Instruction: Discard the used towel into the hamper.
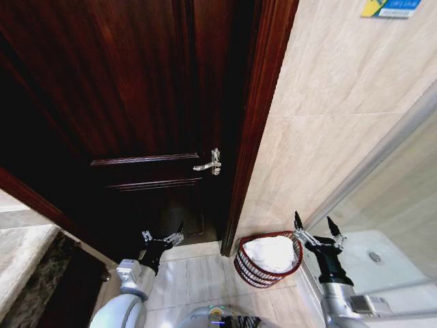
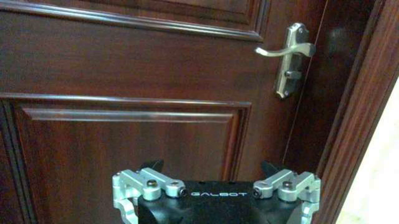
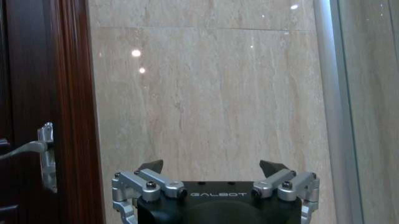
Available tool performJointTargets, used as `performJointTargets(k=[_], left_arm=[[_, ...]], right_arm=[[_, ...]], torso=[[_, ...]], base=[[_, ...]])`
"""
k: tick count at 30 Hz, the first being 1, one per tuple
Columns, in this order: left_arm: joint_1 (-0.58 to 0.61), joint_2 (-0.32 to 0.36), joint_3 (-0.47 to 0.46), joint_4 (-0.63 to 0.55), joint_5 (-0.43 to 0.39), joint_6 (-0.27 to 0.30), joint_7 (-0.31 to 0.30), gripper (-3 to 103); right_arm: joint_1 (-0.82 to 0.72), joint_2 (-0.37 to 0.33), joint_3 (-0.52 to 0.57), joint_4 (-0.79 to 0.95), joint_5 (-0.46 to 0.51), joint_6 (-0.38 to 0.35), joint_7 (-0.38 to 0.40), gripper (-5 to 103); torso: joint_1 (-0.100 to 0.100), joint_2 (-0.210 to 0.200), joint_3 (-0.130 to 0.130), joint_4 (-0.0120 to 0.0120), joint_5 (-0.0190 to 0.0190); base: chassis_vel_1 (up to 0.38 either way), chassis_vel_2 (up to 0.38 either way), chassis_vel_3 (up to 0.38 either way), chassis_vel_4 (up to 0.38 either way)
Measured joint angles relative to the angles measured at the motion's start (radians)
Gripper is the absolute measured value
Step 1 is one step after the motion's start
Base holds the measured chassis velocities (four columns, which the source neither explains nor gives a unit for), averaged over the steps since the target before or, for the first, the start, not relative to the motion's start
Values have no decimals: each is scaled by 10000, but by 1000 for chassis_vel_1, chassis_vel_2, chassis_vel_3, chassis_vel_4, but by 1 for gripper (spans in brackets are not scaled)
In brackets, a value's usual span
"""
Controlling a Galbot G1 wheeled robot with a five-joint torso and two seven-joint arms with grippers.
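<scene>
The hamper (image 1: 251,272), a small reddish-brown wire basket, stands on the floor tiles against the beige wall, just right of the door frame. A white towel (image 1: 272,251) lies bundled inside it. My right gripper (image 1: 314,223) is raised just right of the hamper's rim, open and holding nothing; in the right wrist view the right gripper (image 3: 212,164) faces the bare wall. Left of the hamper, my left gripper (image 1: 164,236) is open and holds nothing. In the left wrist view the left gripper (image 2: 212,165) faces the door panel.
A dark wooden door (image 1: 136,102) with a silver lever handle (image 1: 209,164) (image 2: 287,51) fills the left and is shut. A glass shower partition (image 1: 396,205) runs along the right. A stone counter edge (image 1: 20,256) juts in at lower left.
</scene>
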Motion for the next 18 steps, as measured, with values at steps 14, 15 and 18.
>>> performJointTargets(k=[14, 15, 18], left_arm=[[0, 0, 0, 0, 0, 0, 0, 100], [0, 0, 0, 0, 0, 0, 0, 100], [0, 0, 0, 0, 0, 0, 0, 100]], right_arm=[[0, 0, 0, -1, 0, 0, 0, 100], [1, 0, 0, -1, 0, 0, 0, 100], [1, 0, 0, -1, 0, 0, 0, 100]], torso=[[95, 231, 127, 3, 0], [131, 306, 166, 3, 0], [199, 451, 243, 3, 0]], base=[[0, 0, 0, 0], [0, 0, 0, 0], [0, 0, 0, 0]])
